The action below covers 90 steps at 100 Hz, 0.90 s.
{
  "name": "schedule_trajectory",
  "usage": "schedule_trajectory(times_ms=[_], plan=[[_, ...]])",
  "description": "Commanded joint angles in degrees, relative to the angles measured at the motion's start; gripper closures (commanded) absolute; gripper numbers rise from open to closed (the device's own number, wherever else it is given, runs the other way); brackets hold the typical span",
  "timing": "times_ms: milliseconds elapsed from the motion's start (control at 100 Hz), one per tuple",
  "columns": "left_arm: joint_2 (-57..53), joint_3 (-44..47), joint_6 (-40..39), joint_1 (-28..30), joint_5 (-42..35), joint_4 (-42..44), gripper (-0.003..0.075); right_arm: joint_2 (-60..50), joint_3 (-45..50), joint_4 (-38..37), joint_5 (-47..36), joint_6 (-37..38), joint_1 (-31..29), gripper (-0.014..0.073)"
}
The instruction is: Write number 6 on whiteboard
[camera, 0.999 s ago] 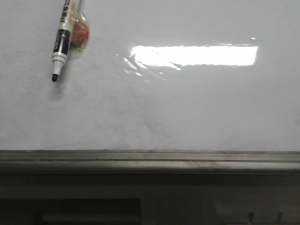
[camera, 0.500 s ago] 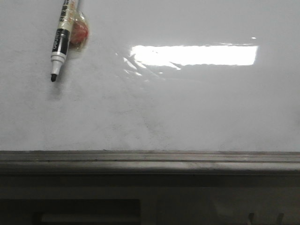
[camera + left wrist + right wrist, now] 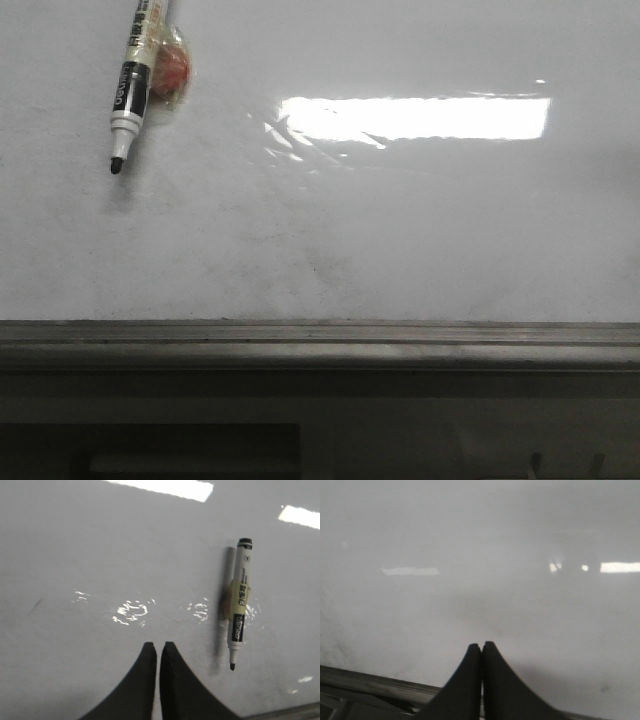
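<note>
item: whiteboard, unmarked; marker propped on a small wrapped ball, uncapped for writing. we note left claw and right claw pressed together, empty.

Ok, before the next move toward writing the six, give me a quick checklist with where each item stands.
1. Marker on the whiteboard, in view: ok.
2. Cap off, tip exposed: ok.
3. Marker held by a pincer: not ok; it lies untouched.
4. Left pincer open for a grasp: not ok; fingers together.
5. Right pincer free: ok; shut on nothing.
6. Number 6 begun: not ok; only faint smudges.
</note>
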Motion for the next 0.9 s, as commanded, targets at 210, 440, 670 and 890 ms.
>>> schedule_trajectory(times_ms=[210, 440, 670, 890], plan=[[8.1, -2.2, 5.5, -8.4, -5.1, -6.2, 0.0336, 1.8, -2.8, 0.4, -2.2, -1.2, 0.2, 0.0017], [17.5, -2.2, 19.6, -14.4, -10.7, -18.7, 0.0206, 1.8, -2.8, 0.4, -2.2, -1.2, 0.2, 0.0021], [27.3, -4.2, 24.0, -23.5, -20.5, -21.5, 0.0207, 1.8, -2.8, 0.4, -2.2, -1.2, 0.2, 0.0021], [36.4, -7.2, 25.4, -30.0, -31.4, -20.1, 0.0207, 1.8, -2.8, 0.4, -2.2, -1.2, 0.2, 0.0021]])
